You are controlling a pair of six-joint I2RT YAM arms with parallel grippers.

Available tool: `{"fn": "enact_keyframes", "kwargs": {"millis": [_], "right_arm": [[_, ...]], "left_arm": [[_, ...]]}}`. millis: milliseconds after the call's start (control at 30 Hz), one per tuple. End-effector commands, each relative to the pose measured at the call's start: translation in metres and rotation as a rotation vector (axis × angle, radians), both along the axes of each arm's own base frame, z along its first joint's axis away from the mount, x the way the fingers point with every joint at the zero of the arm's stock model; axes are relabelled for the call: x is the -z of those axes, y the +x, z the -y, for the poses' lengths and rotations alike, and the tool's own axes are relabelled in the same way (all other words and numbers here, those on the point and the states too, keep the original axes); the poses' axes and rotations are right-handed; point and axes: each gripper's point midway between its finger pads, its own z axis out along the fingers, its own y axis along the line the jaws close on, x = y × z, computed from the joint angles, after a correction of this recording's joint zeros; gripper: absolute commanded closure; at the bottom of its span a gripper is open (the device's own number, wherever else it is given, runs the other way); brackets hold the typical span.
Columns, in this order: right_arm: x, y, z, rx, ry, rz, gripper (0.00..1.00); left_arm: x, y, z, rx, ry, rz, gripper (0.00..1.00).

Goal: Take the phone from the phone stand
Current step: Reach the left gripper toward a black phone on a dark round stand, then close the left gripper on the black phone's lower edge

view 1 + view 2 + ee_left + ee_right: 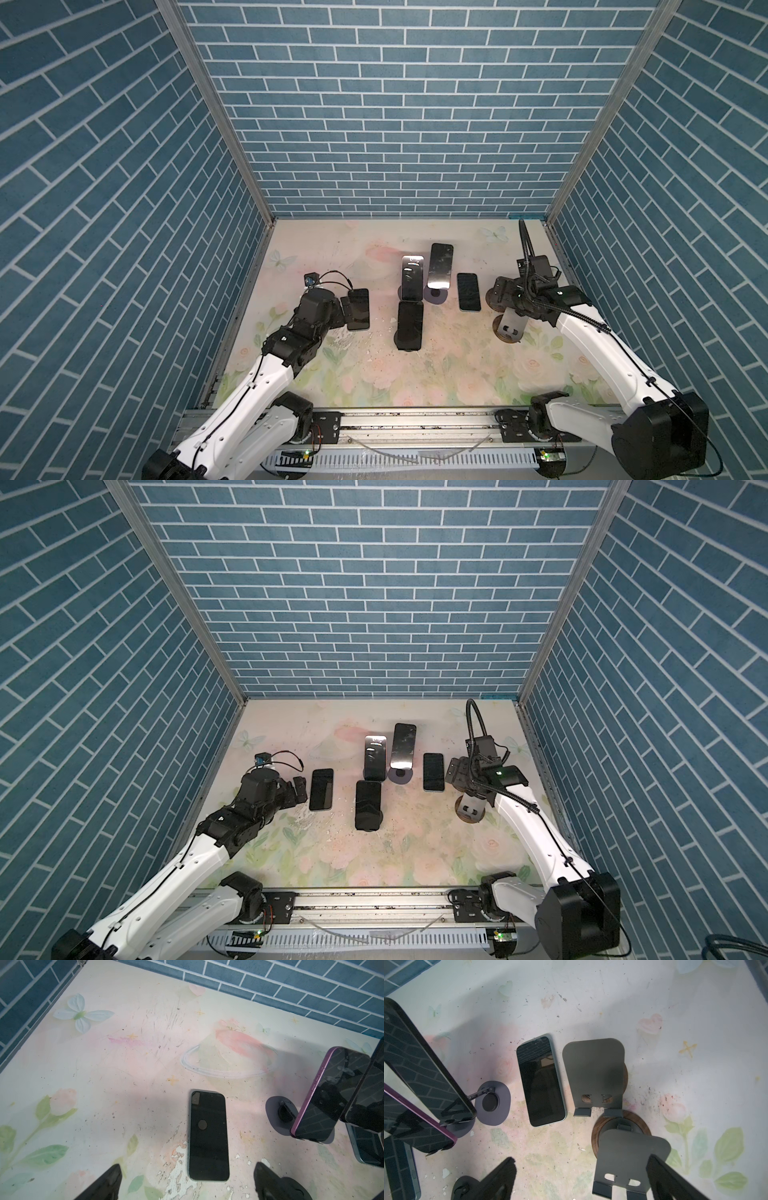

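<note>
Blue brick-patterned walls enclose a floral-printed worktop [332, 374] on three sides. At mid-worktop three phones lean on their stands. These are a purple-edged phone [411, 277], a rear phone [440, 266] just beside it toward the back edge, and a front phone [409, 326] nearer the front edge on a black stand [406, 345]. The rear phone's stand rises from a grey oval base [493, 1103].

Two more phones lie flat, screen up. The left flat phone [208, 1136] lies toward the left edge. The right flat phone [542, 1081] lies between the grey oval base and the far empty stand [593, 1074]. That stand and the near empty stand [627, 1159], both on round wooden bases, sit toward the right edge.

The left gripper [300, 789] hovers just beside the left flat phone on its left-edge side, jaws spread wide and grasping nothing. In the left wrist view its fingers [110, 1182] flank the phone's near end, apart from it.

The right gripper [581, 1158] hangs over the near empty stand, jaws likewise spread and empty. One of its fingers [664, 1176] overlaps the stand's plate in the right wrist view, and whether they touch cannot be told.
</note>
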Motion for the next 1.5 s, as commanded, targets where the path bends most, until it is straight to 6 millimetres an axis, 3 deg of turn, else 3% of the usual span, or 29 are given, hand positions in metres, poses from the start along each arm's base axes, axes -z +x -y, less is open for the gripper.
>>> {"fn": "enact_keyframes", "kwargs": {"millis": [0, 333, 767, 1200, 1467], "right_arm": [[0.001, 0.005, -0.009, -0.033, 0.024, 0.009, 0.01], [0.012, 0.007, -0.016, -0.052, 0.037, -0.001, 0.01], [0.019, -0.004, -0.01, -0.052, 0.02, 0.002, 0.01], [0.02, -0.011, -0.008, -0.072, 0.012, 0.014, 0.01], [0.026, -0.015, -0.005, -0.078, -0.005, 0.007, 0.01]], "left_arm": [[-0.004, -0.006, 0.01, 0.017, -0.015, 0.006, 0.0], [-0.005, -0.016, 0.057, 0.103, 0.046, 0.024, 0.0], [-0.017, -0.024, 0.154, 0.337, 0.036, 0.06, 0.0], [-0.014, -0.023, 0.206, 0.405, 0.086, 0.04, 0.0], [-0.003, -0.017, 0.225, 0.391, 0.135, -0.004, 0.0]]}}
